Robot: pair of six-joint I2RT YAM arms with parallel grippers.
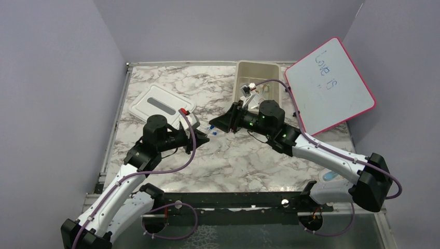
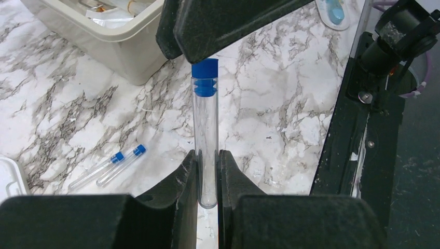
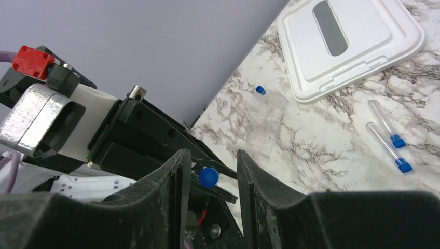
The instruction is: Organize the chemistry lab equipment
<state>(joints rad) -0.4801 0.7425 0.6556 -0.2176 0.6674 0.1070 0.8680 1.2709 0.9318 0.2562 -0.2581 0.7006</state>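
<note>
Left arm and right arm: white link shells joined by black cylindrical joint housings. A purple cable runs outside along the links and loops free at each base. Left gripper and right gripper: matt black, wedge-shaped fingers, scuffed pale. The left wrist carries a red connector and a bare silver metal bracket. Green indicator lights show on the right wrist.

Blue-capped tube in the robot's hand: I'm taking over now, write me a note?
Left end effector: shut on a thin clear plastic tube with a blue cap.
Right end effector: open, jaws either side of that cap, not gripping.
Two more blue-capped clear tubes lie on the marble table near the white plastic lid.
Done: clear plastic packets in the beige rectangular tub.
Left: all three tubes.
</note>
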